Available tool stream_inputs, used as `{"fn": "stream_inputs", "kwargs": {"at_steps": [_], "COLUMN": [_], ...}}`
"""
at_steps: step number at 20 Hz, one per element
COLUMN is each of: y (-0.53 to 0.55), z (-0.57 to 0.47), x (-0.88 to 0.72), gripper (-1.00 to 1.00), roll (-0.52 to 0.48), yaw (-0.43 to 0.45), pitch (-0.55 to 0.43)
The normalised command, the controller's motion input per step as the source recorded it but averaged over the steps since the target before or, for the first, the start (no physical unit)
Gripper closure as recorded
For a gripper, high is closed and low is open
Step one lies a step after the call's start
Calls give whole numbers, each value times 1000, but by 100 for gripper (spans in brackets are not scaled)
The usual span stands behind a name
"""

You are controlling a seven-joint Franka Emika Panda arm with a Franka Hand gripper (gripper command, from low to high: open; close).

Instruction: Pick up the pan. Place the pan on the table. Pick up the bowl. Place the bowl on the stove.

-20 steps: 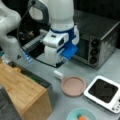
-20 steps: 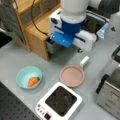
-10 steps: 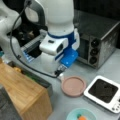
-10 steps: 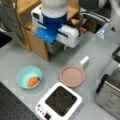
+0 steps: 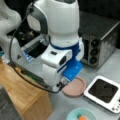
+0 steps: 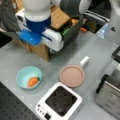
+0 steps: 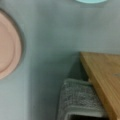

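On the grey desk [image 6: 22, 58] the pan [image 6: 72, 75] sits already off the stove [image 6: 60, 103], the bowl [image 6: 29, 77] unlifted beside it, while the tool, hidden under the arm, state untellable, may clip the wooden box [image 5: 22, 92]

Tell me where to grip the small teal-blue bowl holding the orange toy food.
Probably from straight above, pinching the light teal-blue bowl at its rim on the side away from the orange toy food. It sits upright and apart from the pinkish-brown pan on the grey table, so its rim is unobstructed. Whether the gripper is open can't be told.
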Motion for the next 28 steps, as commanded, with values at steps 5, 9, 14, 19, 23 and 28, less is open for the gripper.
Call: {"fn": "stream_inputs", "kwargs": {"at_steps": [5,9,14,19,23,28], "y": [-446,-402,-262,-188,-152,-165], "z": [-29,-79,26,74,21,-228], "x": [609,630,501,373,336,389], "gripper": [-100,-100,-100,-100,-100,-100], "roll": [-53,-101,-38,-2,16,34], "yaw": [148,111,119,97,43,24], "pitch": [225,206,226,217,179,80]}}
